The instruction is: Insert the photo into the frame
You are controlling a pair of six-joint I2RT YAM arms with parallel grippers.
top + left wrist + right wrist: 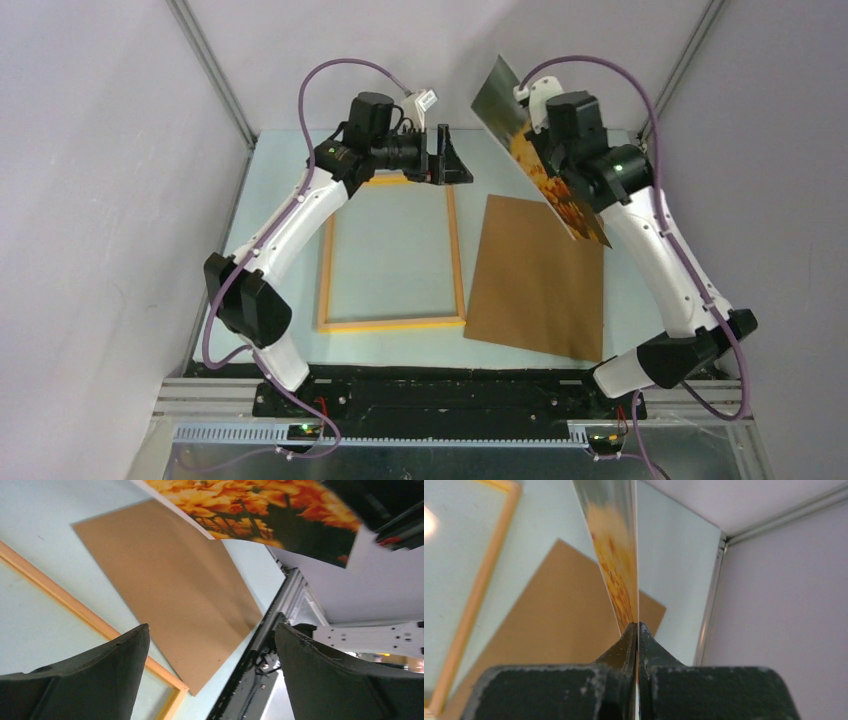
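The right pincer (pixel 638 626) is clenched on the photo (pixel 497 98), its two fingers pressed flat together on one edge of the print; the photo is off the tabletop (pixel 395 255), held up on edge and tilted, at the far right of the work area; in the top view it runs from high against the back wall down to the far right corner of the brown board (pixel 540 275), and I cannot tell from that view whether its lower corner touches the board; the upper part of the print shines with glare, while the lower part shows orange flowers; in the left wrist view the sheet bends a little and the flowers on their dark ground, with the white border, hang above the board.

The frame (pixel 390 323) lies flat on the tabletop, left of the board and just beside it, with bare tabletop showing through its opening; the photo is well apart from the frame.

The left pincer (pixel 452 158) is released, its jaws spread wide with nothing between them; it sits over the far right corner of the frame and points to the right, toward the photo; the board lies flat, slightly turned relative to the frame, its near left corner close to the frame's near right corner.
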